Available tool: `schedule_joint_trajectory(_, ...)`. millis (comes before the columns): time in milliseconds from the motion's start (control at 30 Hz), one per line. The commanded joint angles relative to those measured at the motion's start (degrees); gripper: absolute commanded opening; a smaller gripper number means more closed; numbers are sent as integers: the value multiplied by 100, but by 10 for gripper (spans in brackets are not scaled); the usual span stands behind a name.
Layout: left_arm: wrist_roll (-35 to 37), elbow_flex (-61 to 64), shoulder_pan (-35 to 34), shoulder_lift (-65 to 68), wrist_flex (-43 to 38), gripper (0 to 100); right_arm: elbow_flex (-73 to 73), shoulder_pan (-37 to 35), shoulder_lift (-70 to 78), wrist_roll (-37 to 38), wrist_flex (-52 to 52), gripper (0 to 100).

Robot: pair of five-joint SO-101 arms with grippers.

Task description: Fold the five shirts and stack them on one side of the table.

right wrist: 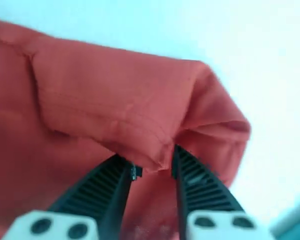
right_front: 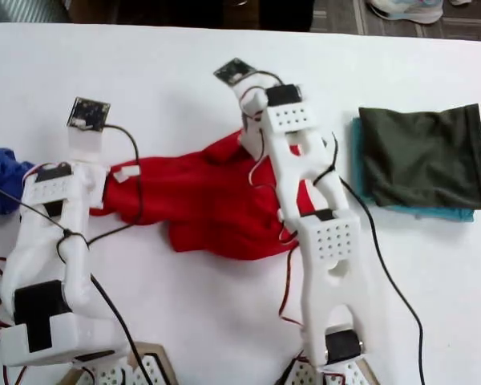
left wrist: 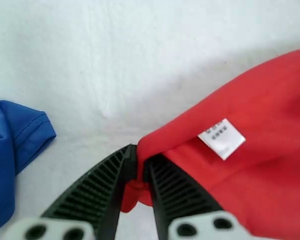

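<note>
A red shirt point(right_front: 208, 200) lies crumpled in the middle of the white table, stretched between both arms. My left gripper point(left wrist: 140, 162) is shut on the red shirt's point(left wrist: 250, 170) edge, close to its white label point(left wrist: 221, 138). My right gripper point(right wrist: 152, 160) has a fold of the red shirt point(right wrist: 100, 110) between its fingers, pinched on the cloth. In the high view the left arm point(right_front: 52, 241) stands at the shirt's left end and the right arm point(right_front: 305, 176) over its right end. A blue shirt point(right_front: 2, 178) lies bunched at the table's left edge.
Folded shirts are stacked at the right side: a dark green one point(right_front: 425, 156) on top of a teal one point(right_front: 433, 212). Bare white table point(right_front: 168, 72) stretches behind the arms. Cables trail from both arms near the front edge.
</note>
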Motion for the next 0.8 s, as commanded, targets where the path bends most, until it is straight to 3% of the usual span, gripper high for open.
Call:
schedule_joint_trajectory(0, 70, -66, -62, -35, -97, 26, -484, 136, -40, 26, 198, 104)
schedule_joint_trajectory(767, 62, -66, -62, -35, -97, 26, -273, 31, 259, 53, 321, 105)
